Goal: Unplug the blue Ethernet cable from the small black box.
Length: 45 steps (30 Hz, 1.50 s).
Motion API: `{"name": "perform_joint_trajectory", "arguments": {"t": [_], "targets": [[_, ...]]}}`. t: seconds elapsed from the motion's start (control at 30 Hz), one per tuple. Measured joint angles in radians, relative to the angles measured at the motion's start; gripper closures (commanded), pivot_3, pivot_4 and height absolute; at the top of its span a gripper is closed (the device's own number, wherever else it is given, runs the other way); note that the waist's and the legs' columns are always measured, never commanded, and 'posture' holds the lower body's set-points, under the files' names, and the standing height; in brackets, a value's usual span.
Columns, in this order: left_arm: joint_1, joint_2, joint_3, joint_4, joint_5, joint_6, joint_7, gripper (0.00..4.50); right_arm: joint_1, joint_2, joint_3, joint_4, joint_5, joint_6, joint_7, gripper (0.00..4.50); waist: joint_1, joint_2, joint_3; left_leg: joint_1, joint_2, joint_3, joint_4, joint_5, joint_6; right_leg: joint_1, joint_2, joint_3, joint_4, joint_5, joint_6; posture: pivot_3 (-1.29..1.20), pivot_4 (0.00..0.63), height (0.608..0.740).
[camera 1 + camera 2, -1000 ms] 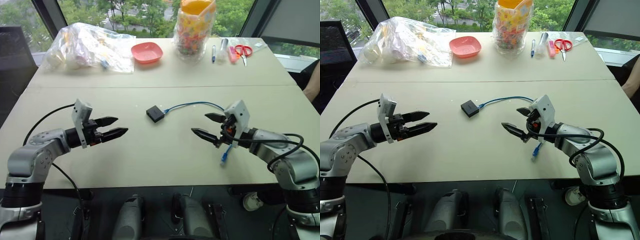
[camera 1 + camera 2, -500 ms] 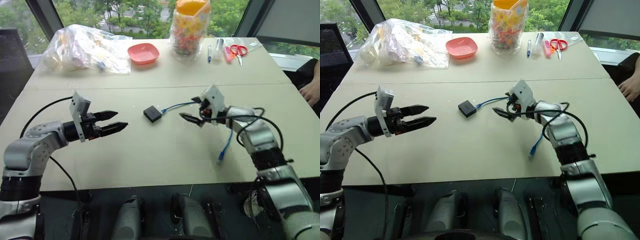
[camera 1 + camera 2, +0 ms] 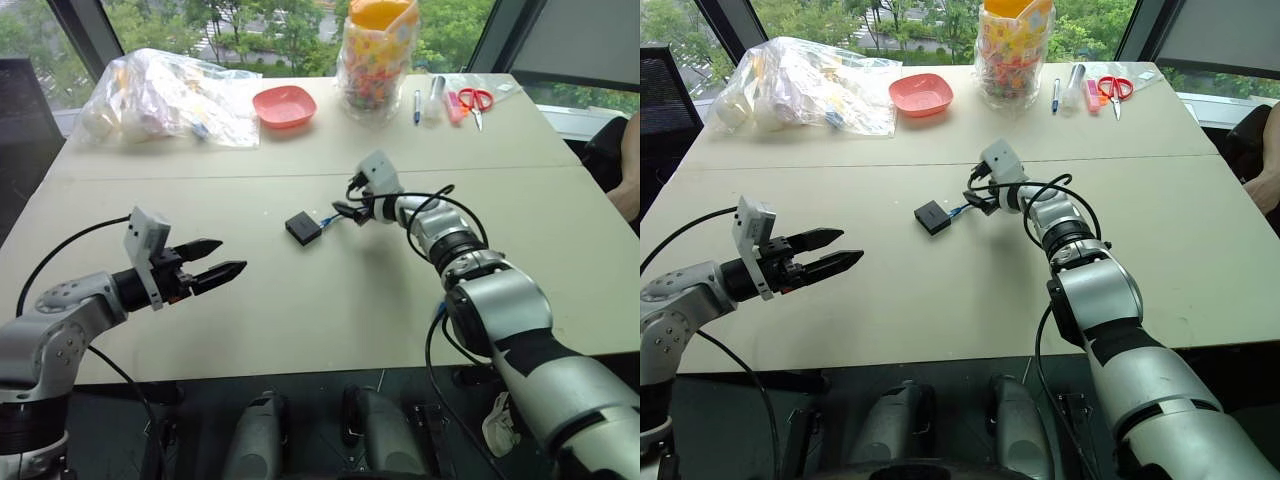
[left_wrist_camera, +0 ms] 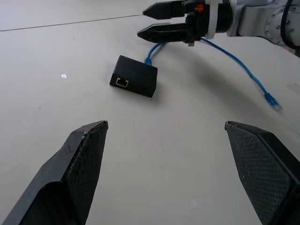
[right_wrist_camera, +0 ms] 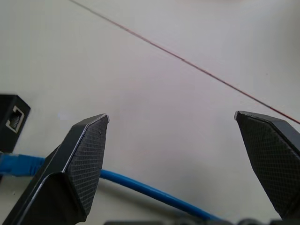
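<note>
Windows with green trees behind them close off the far side of a beige table (image 3: 300, 300). Along its far edge lie a crumpled clear plastic bag (image 3: 165, 95), a pink dish (image 3: 284, 105), a tall jar of coloured bits with an orange lid (image 3: 378, 50), pens (image 3: 425, 100) and red-handled scissors (image 3: 478, 99). Near the middle of the table sits the small black box (image 3: 303, 228), flat on the surface, with the blue Ethernet cable (image 4: 236, 63) plugged into its side. The cord runs from the box under the right gripper (image 3: 345, 211), whose fingers stand wide apart just above the cable close to the box, clasping nothing. In the left wrist view the cord trails on to a loose plug end lying on the table. The left gripper (image 3: 212, 262) hovers well apart from the box, nearer the front edge, its fingers spread and empty
</note>
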Motion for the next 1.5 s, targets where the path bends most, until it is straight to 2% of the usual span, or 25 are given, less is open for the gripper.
{"name": "perform_joint_trajectory", "arguments": {"t": [0.1, 0.2, 0.47, 0.8, 0.9, 1.03, 1.07, 1.13, 1.23, 1.37, 1.5], "targets": [[0.010, -0.002, 0.001, -0.013, -0.003, 0.000, 0.015, 0.35, -0.006, -0.017, 0.060, -0.029, -0.082, -0.017, 0.110, 0.00, -0.001, -0.001, -0.002, 0.004, 0.000, 0.000, 0.000, 0.000, 0.000, 0.004, 0.001, 0.000, 0.001, -0.002, -0.001, 0.00, 0.150, 0.740], [0.006, -0.004, 0.000, -0.014, -0.002, 0.000, 0.024, 0.35, -0.002, -0.030, 0.058, -0.045, -0.090, -0.015, 0.220, 0.00, -0.002, -0.001, -0.002, 0.006, 0.001, 0.000, 0.000, 0.000, 0.000, 0.005, 0.001, 0.000, 0.002, -0.002, -0.001, 0.00, 0.150, 0.740], [-0.049, -0.023, -0.043, 0.025, 0.008, -0.019, 0.019, 0.35, 0.025, -0.023, -0.067, -0.045, 0.001, 0.027, 0.398, 0.00, -0.004, -0.001, -0.002, 0.005, 0.001, 0.001, 0.000, 0.001, -0.002, 0.001, 0.001, 0.001, 0.006, -0.001, 0.000, 0.00, 0.150, 0.740], [-0.076, -0.036, -0.061, 0.053, 0.028, -0.042, 0.021, 0.35, 0.027, 0.014, -0.026, -0.025, -0.085, -0.043, 0.337, 0.00, -0.007, -0.001, -0.002, 0.005, 0.001, 0.001, 0.000, 0.001, -0.002, 0.000, 0.001, 0.001, 0.009, -0.002, -0.001, 0.00, 0.150, 0.740], [-0.034, -0.036, -0.056, 0.015, 0.025, -0.040, 0.037, 0.29, 0.013, 0.043, -0.001, -0.020, -0.124, -0.054, 0.298, 0.87, -0.020, -0.002, -0.002, 0.010, 0.001, 0.001, 0.000, 0.001, -0.002, 0.003, 0.001, 0.002, 0.011, -0.003, -0.002, 0.00, 0.150, 0.740], [0.027, -0.037, -0.030, -0.043, 0.002, -0.034, 0.070, 0.29, 0.011, 0.074, 0.027, -0.017, -0.161, -0.069, 0.316, 2.96, -0.028, -0.001, -0.002, 0.021, 0.006, 0.000, 0.000, 0.000, -0.006, 0.014, 0.002, 0.001, 0.010, -0.006, -0.007, 0.00, 0.150, 0.740], [0.040, -0.037, -0.016, -0.055, -0.002, -0.029, 0.073, 0.29, 0.010, 0.075, 0.032, -0.017, -0.166, -0.075, 0.330, 3.35, -0.029, -0.001, -0.002, 0.022, 0.007, 0.000, 0.000, 0.000, -0.007, 0.015, 0.002, 0.000, 0.009, -0.006, -0.009, 0.00, 0.150, 0.740], [0.053, -0.037, 0.001, -0.062, -0.011, -0.025, 0.079, 0.29, 0.005, 0.075, 0.034, -0.015, -0.173, -0.086, 0.364, 4.41, -0.028, -0.001, -0.002, 0.021, 0.008, 0.000, 0.000, -0.001, -0.007, 0.015, 0.002, -0.001, 0.008, -0.006, -0.009, 0.00, 0.150, 0.740], [0.055, -0.037, 0.003, -0.052, -0.012, -0.028, 0.077, 0.29, 0.003, 0.071, 0.043, -0.016, -0.184, -0.123, 0.399, 4.47, -0.028, -0.001, -0.002, 0.020, 0.008, 0.000, 0.000, -0.001, -0.007, 0.014, 0.002, -0.001, 0.007, -0.007, -0.009, 0.00, 0.150, 0.740], [-0.063, -0.044, -0.020, 0.089, 0.005, -0.053, 0.043, 0.29, 0.004, 0.049, 0.094, -0.032, -0.241, -0.264, 0.338, 4.47, -0.027, -0.001, -0.002, 0.016, 0.007, 0.001, -0.002, 0.001, -0.005, 0.009, 0.003, -0.001, 0.008, -0.007, -0.010, 0.00, 0.150, 0.740], [-0.291, -0.043, -0.073, 0.401, 0.065, -0.121, -0.061, 0.29, 0.034, -0.050, 0.175, -0.123, -0.360, -0.441, 0.118, 4.47, -0.012, -0.001, -0.001, 0.004, 0.002, 0.001, -0.001, 0.004, -0.007, -0.004, 0.001, 0.000, 0.013, -0.005, -0.008, 0.00, 0.150, 0.740]]}}
